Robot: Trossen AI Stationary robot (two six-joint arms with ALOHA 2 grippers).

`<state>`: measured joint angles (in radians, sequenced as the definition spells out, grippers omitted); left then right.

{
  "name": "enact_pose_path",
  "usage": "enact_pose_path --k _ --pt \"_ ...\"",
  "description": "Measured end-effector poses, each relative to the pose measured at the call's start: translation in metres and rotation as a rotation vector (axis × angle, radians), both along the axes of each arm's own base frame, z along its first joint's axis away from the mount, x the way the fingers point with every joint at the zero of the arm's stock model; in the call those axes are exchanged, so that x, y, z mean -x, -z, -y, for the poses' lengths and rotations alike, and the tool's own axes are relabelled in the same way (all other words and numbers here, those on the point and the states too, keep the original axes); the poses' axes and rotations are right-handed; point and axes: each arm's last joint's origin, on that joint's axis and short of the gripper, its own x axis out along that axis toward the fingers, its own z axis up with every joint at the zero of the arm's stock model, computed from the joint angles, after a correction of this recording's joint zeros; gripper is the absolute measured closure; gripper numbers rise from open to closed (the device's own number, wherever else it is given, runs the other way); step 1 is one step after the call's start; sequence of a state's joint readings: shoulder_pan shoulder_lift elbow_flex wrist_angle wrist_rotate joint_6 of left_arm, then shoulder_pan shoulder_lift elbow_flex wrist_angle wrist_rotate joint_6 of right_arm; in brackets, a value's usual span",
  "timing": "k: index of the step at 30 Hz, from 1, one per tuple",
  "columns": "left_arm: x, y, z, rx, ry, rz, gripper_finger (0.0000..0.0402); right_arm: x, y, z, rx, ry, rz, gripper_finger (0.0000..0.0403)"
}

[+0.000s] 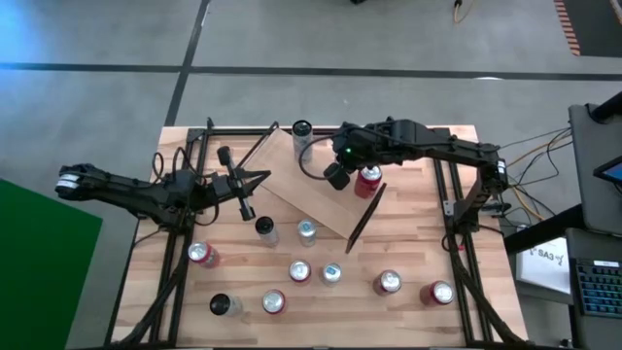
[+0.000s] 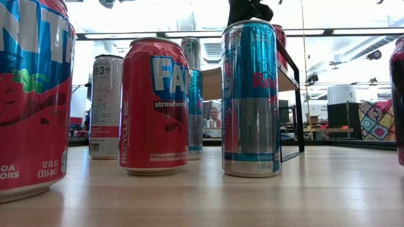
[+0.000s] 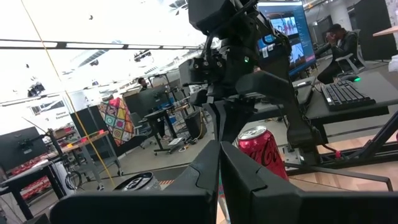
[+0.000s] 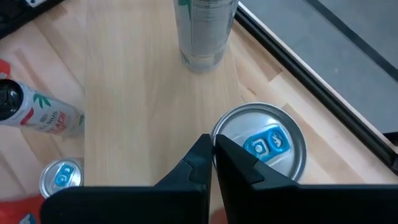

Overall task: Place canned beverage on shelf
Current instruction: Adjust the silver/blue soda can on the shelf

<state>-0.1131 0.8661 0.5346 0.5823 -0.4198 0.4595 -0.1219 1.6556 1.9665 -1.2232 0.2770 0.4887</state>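
Observation:
The shelf (image 1: 321,190), a light-wood plank with black end frames, lies slantwise at the table's far middle. A tall silver can (image 1: 302,129) stands at its far end and a red cola can (image 1: 368,178) at its right side. My right gripper (image 1: 337,177) is shut and slants down over the plank (image 4: 143,93), just left of the red can (image 3: 258,149). Right below its fingertips (image 4: 214,142) shows the silver top of a blue-tabbed can (image 4: 264,146); whether that can stands on the plank is hidden. My left gripper (image 1: 262,178) is shut, raised at the shelf's left end, and points toward the right arm (image 3: 219,155). My right gripper's shut fingertips stand at the near rim (image 4: 217,138) of the blue-tabbed can's top, coming from above at a slant. Whether they touch the rim cannot be told. My left gripper touches nothing.
Several cans stand on the table's near half, among them a black-topped one (image 1: 264,228), a blue-topped one (image 1: 307,230) and red ones (image 1: 203,255) (image 1: 439,293). Black arm stands line the left and right edges (image 1: 457,209). People sit at desks in the room beyond (image 3: 341,37).

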Motion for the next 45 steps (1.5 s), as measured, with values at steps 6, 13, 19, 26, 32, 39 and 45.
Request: enact_pose_path --k 6,13,19,26,32,39,45 --pt "0.000 0.000 0.000 0.000 0.000 0.000 0.0402 0.001 -0.016 0.001 0.026 -0.006 0.061 0.0390" --pt "-0.001 0.001 0.001 -0.006 0.023 -0.003 0.0402 -0.001 -0.023 0.019 0.077 -0.005 0.116 0.0390" --pt "-0.016 0.002 0.008 0.033 0.219 0.044 0.0402 0.008 -0.019 0.034 0.136 -0.069 -0.003 0.0390" --pt "-0.062 0.004 0.012 0.049 0.192 -0.042 0.0402 0.027 -0.024 0.044 0.195 -0.121 -0.112 0.0391" --pt "-0.108 0.015 0.003 -0.048 -0.096 -0.215 0.0402 0.054 -0.032 0.062 0.177 -0.143 -0.121 0.0394" --pt "-0.139 0.034 -0.008 -0.067 -0.139 -0.312 0.0402 0.065 -0.025 0.065 0.213 -0.205 -0.059 0.0394" --pt "-0.146 0.044 -0.014 -0.013 -0.151 -0.307 0.0402 0.081 -0.004 0.056 0.216 -0.253 0.069 0.0394"
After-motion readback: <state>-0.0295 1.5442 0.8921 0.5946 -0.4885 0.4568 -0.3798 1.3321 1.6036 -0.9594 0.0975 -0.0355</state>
